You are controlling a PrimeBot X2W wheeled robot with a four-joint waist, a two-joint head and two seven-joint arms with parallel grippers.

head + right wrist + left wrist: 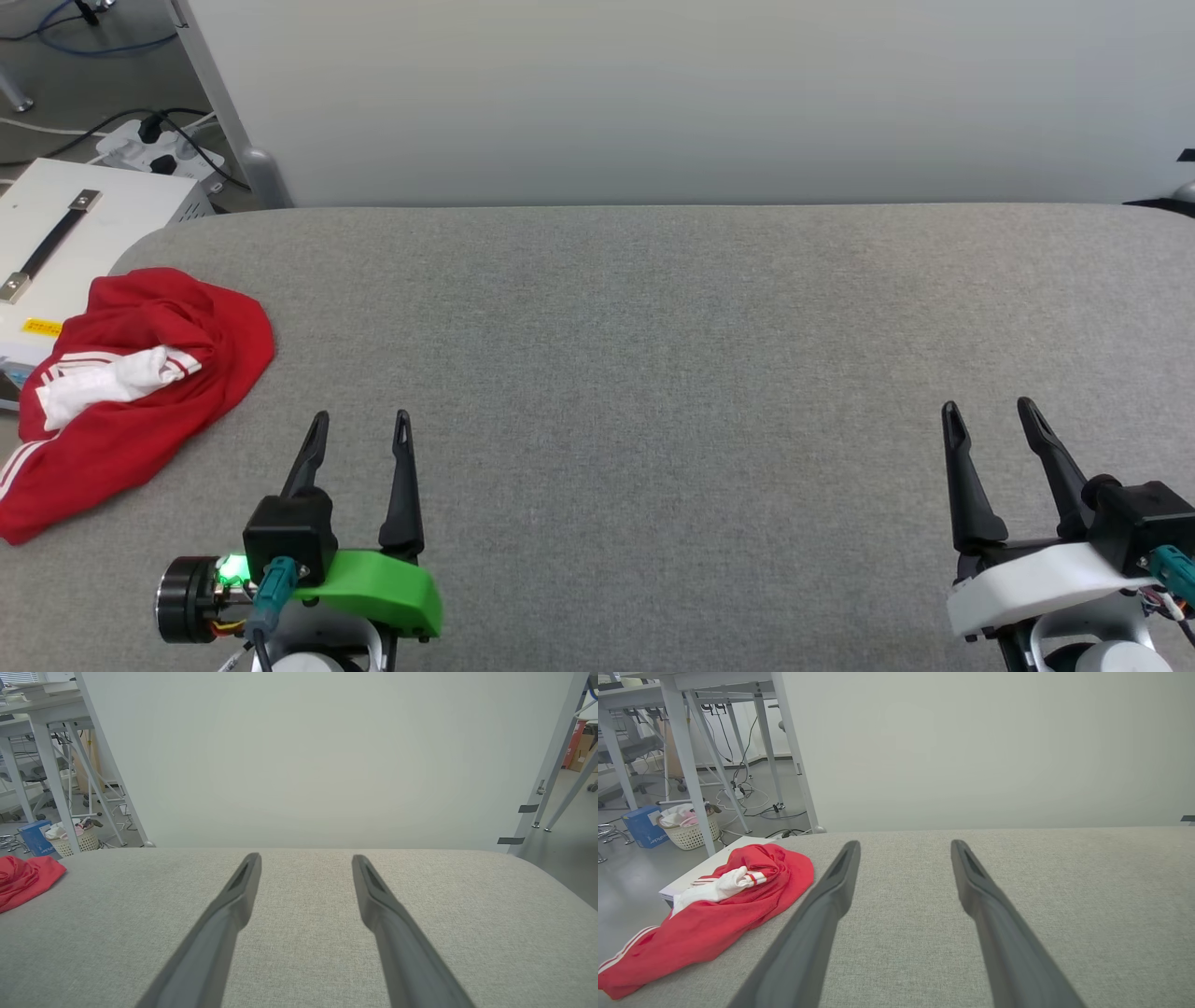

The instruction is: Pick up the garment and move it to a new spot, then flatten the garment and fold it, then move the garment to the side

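Red garment [210,350] crumpled | left of left hand [362,417] | apart

We note a grey fabric-covered table [653,373] backed by a plain pale partition [653,93]. Beyond its left end we find grey floor [626,882], white-legged desks [686,765], a woven basket [689,833] (cloth inside), a blue box [642,826] and a cabled power strip [140,149]. Lighting is even, soft.

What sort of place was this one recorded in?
Most likely a robotics lab or workshop: a grey padded table backed by a white screen, metal-legged workbenches with trailing cables, and a full laundry basket.
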